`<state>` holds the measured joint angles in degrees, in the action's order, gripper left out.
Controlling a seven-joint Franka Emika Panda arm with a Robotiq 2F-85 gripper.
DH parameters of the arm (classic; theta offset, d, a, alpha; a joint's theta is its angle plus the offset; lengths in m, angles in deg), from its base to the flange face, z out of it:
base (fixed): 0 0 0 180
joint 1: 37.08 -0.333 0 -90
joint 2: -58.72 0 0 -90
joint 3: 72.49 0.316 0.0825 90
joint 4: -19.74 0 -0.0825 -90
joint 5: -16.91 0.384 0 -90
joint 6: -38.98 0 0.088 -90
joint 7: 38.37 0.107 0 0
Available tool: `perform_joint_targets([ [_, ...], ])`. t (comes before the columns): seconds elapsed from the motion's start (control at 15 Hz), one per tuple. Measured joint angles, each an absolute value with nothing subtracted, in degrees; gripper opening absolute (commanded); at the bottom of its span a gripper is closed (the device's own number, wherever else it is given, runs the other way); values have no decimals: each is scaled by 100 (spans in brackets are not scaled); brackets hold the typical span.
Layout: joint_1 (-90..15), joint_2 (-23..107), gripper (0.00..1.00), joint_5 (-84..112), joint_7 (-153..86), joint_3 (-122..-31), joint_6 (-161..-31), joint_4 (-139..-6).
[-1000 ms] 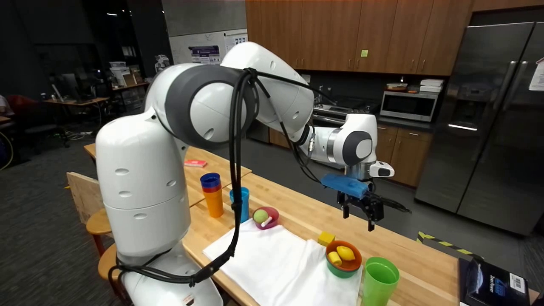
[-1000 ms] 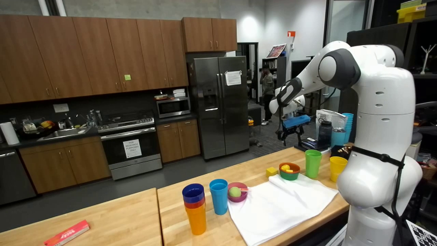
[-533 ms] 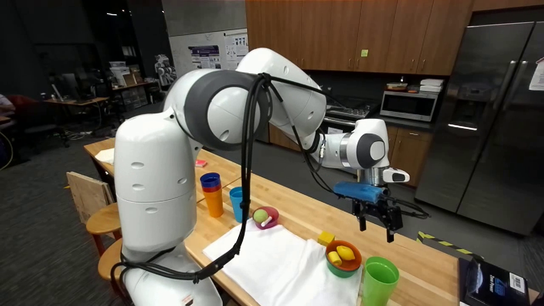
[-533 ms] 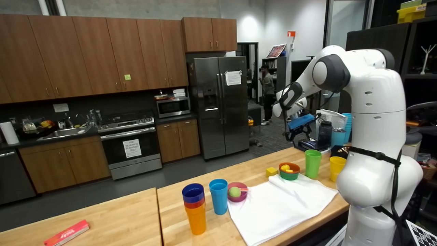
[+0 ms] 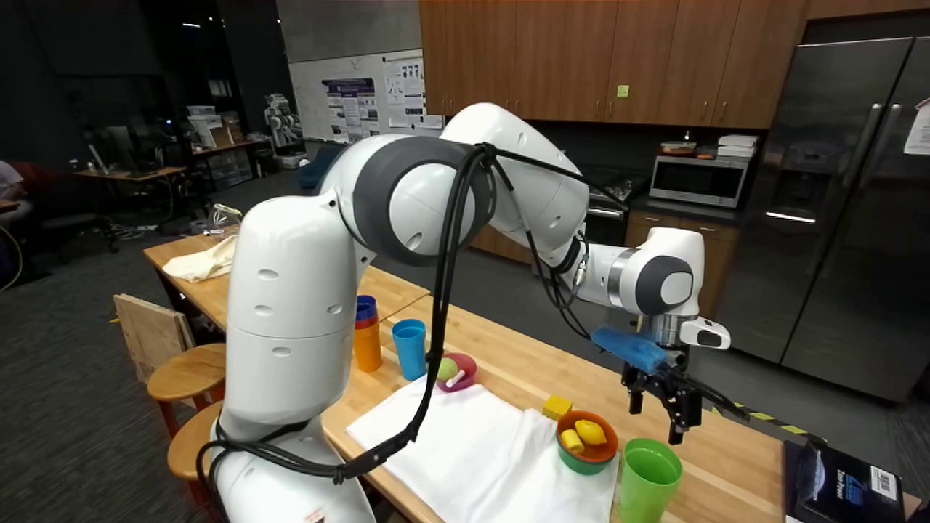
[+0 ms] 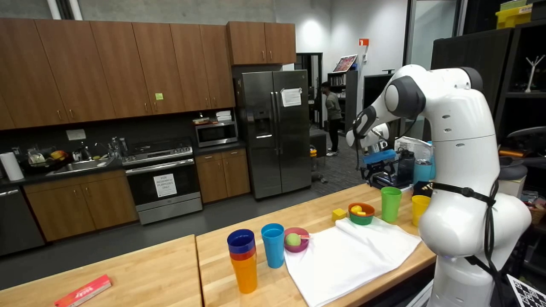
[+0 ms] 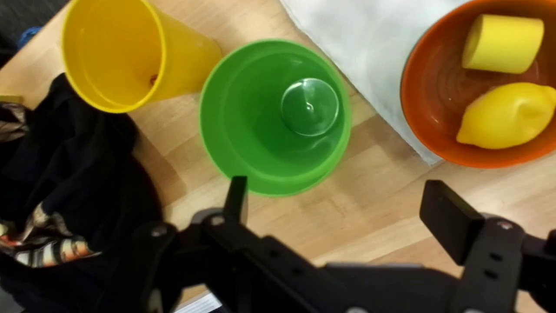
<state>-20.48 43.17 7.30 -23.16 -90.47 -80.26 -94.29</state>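
Note:
My gripper (image 5: 656, 420) is open and empty, above the table near the green cup. Its two black fingers are wide apart in the wrist view (image 7: 339, 195). The green cup (image 7: 256, 126) stands upright; the left finger overlaps its rim in that view, and I cannot tell whether they touch. The cup also shows in both exterior views (image 5: 647, 487) (image 6: 391, 205). An orange bowl (image 7: 434, 108) holds a lemon (image 7: 506, 117) and a yellow cylinder (image 7: 504, 43); it sits inside a green bowl (image 5: 581, 463). A yellow cup (image 7: 191, 61) stands beside the green cup.
A white cloth (image 6: 345, 260) lies under part of the bowls. A yellow block (image 5: 557, 407), pink bowl (image 6: 303, 244) with a green ball (image 6: 293, 239), blue cup (image 6: 273, 246) and stacked cups (image 6: 245, 273) stand along the table. A black box (image 5: 846, 483) and black cloth (image 7: 95, 174) lie near its end.
My open gripper has moved down and towards the green cup and the table end with the black box. The arm has turned with it. The things on the table have not moved.

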Motion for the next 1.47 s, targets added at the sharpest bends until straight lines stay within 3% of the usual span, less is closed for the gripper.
perform_joint_targets([
  [0.6, -2055, 4301, 100, 1257, -1675, -9080, -8910, -9750],
  [1.47, -2426, 4276, 100, -376, -138, -9322, -8048, -9798],
])
